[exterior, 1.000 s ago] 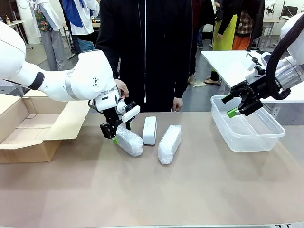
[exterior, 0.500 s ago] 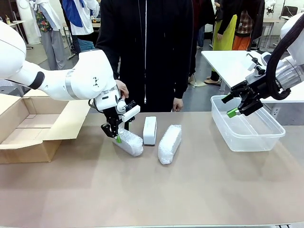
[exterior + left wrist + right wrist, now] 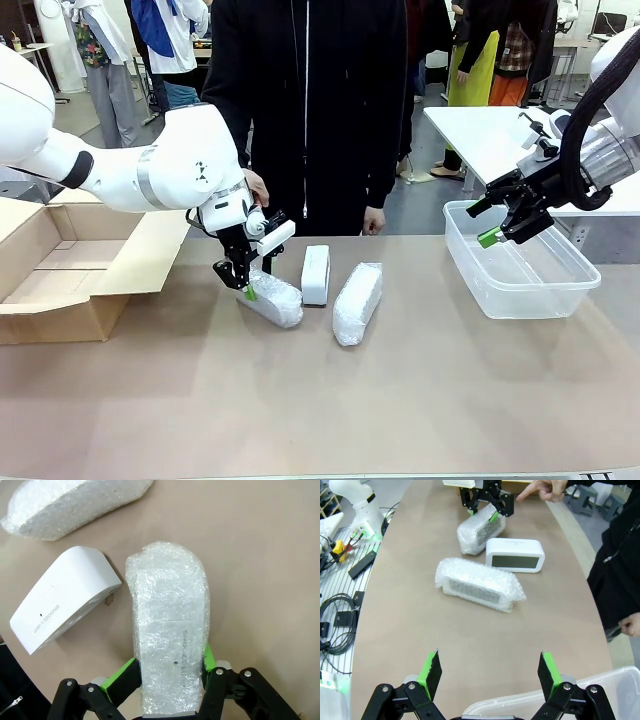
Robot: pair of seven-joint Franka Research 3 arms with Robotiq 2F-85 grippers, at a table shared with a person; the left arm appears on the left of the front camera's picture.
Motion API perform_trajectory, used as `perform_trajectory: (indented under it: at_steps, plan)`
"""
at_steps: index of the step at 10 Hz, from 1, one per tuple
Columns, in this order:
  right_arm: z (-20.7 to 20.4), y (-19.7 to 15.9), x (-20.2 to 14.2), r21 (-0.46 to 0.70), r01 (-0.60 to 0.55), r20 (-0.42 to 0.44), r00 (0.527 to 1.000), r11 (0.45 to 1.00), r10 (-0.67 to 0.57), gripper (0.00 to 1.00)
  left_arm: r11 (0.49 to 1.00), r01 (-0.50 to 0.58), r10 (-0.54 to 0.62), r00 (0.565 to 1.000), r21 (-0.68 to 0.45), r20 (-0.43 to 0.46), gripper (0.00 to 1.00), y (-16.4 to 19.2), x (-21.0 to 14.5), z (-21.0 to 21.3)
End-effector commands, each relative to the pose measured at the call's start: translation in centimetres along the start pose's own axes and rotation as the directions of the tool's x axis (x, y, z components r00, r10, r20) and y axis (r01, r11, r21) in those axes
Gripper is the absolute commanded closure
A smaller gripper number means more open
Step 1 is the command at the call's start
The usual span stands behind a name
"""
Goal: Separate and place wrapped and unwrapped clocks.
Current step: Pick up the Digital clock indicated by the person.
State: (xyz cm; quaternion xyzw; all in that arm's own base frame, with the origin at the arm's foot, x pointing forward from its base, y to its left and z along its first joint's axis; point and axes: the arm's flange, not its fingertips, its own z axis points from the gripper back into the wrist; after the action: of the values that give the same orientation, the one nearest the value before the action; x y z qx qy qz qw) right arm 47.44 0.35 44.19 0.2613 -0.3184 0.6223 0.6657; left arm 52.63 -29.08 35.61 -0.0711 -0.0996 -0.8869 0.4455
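**Left gripper clamped on one wrapped clock, right gripper wide over bin**

Left gripper (image 3: pixel 247 285) is down at the far end of the left wrapped clock (image 3: pixel 272 298). In the left wrist view its green pads (image 3: pixel 120 676) press against both long sides of that bundle (image 3: pixel 170 625), so the gripper (image 3: pixel 165 669) is closed on it at a medium width. The bundle lies flat on the table (image 3: pixel 300 400), angled, with its near end pointing right.

The bare clock (image 3: pixel 316 274) stands on its long edge just right of that bundle, close but apart from it. Its dark face shows in the right wrist view (image 3: pixel 515 555), and printed text on its white top shows in the left wrist view (image 3: pixel 62 597).

The right wrapped clock (image 3: pixel 358 302) lies flat just right of the bare clock, not touching it. It is seen also at (image 3: pixel 480 584) and (image 3: pixel 75 505). All three clocks sit mid-table, toward the far side.

Right gripper (image 3: pixel 497 225) hangs in the air over the far left corner of the clear plastic bin (image 3: pixel 530 295) at the table's right. Its jaws are wide apart and hold nothing (image 3: pixel 490 672). The bin rim shows at (image 3: pixel 545 697).

An open cardboard box (image 3: pixel 60 270) sits at the table's left edge. A person in black (image 3: pixel 310 100) stands at the far side with one hand (image 3: pixel 374 220) hanging by the table edge. The other hand (image 3: pixel 545 487) is near the left arm, with a finger extended.
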Motion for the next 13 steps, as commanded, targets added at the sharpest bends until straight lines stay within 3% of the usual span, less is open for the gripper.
perform_trajectory:
  at_steps: [1,2,3,4,5,6,7,8,12,13]
  plan:
    - [-0.2,-0.2,-0.1,-0.005,-0.003,0.03,1.0,1.0,0.003,0.0,0.997,-0.054,0.051,0.998,0.06,0.036,1.0,-0.6,0.5,1.3]
    - [-0.2,-0.2,-0.1,-0.005,-0.003,0.03,1.0,1.0,0.003,0.0,0.992,-0.095,0.091,0.995,0.085,0.049,0.61,-0.8,0.8,2.3]
    - [-0.2,-0.2,-0.1,-0.005,-0.003,0.03,1.0,1.0,0.003,0.0,0.988,-0.125,0.12,0.991,0.096,0.052,0.61,-1.0,1.0,3.1]
    - [-0.2,-0.2,-0.1,-0.005,-0.003,0.03,1.0,1.0,0.003,0.0,0.985,-0.143,0.139,0.989,0.098,0.047,0.8,-1.3,1.2,3.9]
    - [-0.2,-0.2,-0.1,-0.005,-0.003,0.03,1.0,1.0,0.003,0.0,0.983,-0.161,0.16,0.987,0.084,0.021,0.61,-1.6,1.4,4.9]
    - [-0.2,-0.2,-0.1,-0.005,-0.003,0.03,1.0,1.0,0.003,0.0,0.98,-0.183,0.185,0.983,0.076,-0.018,0.99,-1.9,1.6,6.1]
    - [-0.2,-0.2,-0.1,-0.005,-0.003,0.03,1.0,1.0,0.003,0.0,0.972,-0.221,0.225,0.973,0.082,-0.042,0.8,-2.2,1.7,7.5]
    - [-0.2,-0.2,-0.1,-0.005,-0.003,0.03,1.0,1.0,0.003,0.0,0.965,-0.249,0.254,0.965,0.085,-0.061,1.0,-2.3,1.7,8.5]
    - [-0.2,-0.2,-0.1,-0.005,-0.003,0.03,1.0,1.0,0.003,0.0,0.94,-0.333,0.338,0.936,0.069,-0.1,1.0,-3.3,1.6,11.6]
    - [-0.2,-0.2,-0.1,-0.005,-0.003,0.03,1.0,1.0,0.003,0.0,0.938,-0.336,0.343,0.935,0.08,-0.094,0.61,-3.6,1.4,12.0]
